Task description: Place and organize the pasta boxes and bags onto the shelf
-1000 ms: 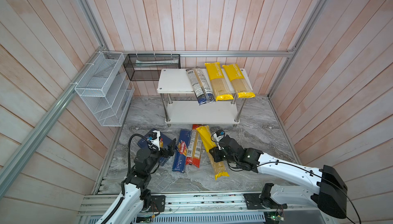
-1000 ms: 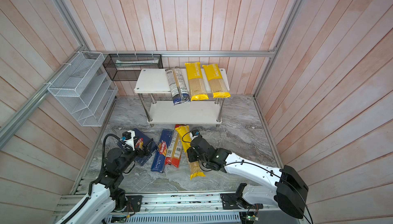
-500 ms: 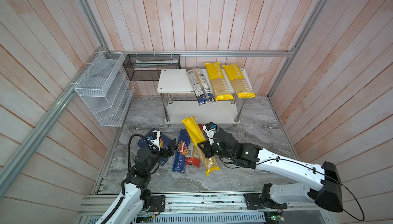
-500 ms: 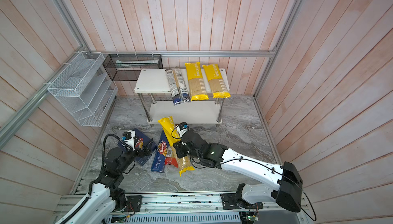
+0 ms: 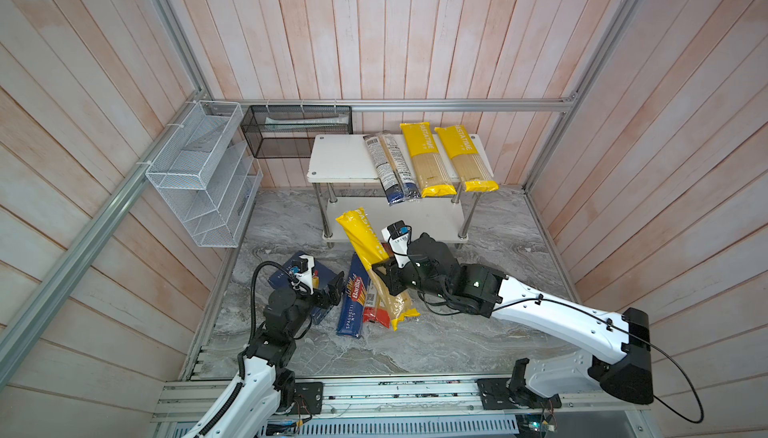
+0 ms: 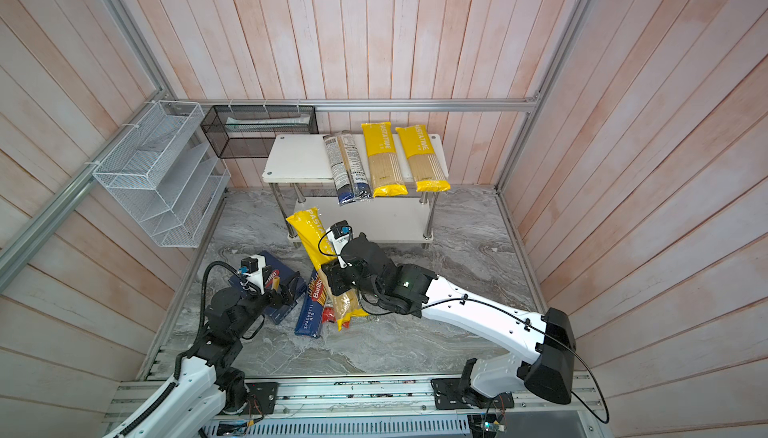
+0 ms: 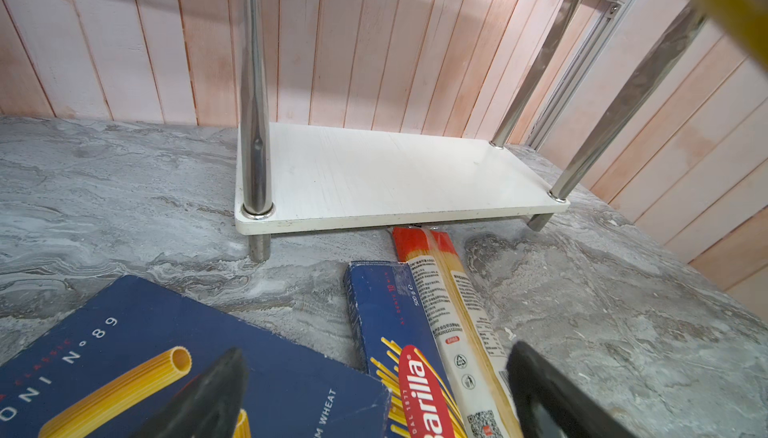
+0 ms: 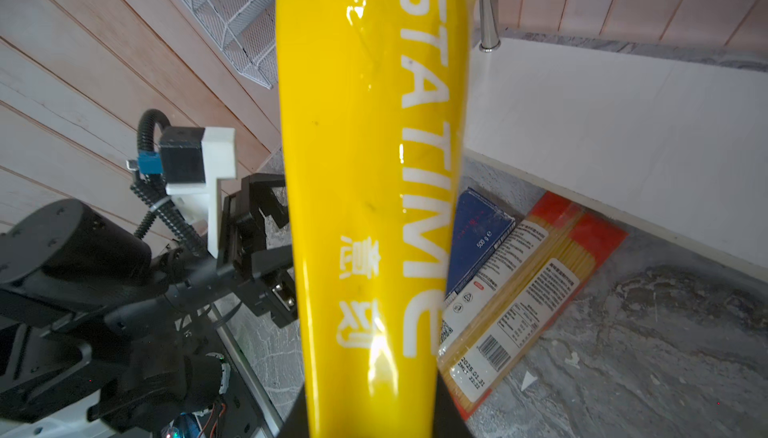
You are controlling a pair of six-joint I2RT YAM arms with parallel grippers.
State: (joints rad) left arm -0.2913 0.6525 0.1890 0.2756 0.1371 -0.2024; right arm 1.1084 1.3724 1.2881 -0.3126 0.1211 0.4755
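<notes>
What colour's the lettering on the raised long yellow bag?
White on yellow bag; clearest in right wrist view.

**Plank booth, marbled floor**

Pale pink plank walls (image 5: 415,33) close three sides. A black basket (image 5: 297,132) hangs on the back wall, just under a metal rail (image 5: 457,104). A white wire rack (image 5: 199,174) hangs just left of the basket. Grey marbled floor (image 5: 507,228) lies below it, evenly lit.

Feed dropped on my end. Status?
Right tool shut on yellow bag, tilted up. Left tool open, empty. Bag's raised end near shelf front.
</notes>
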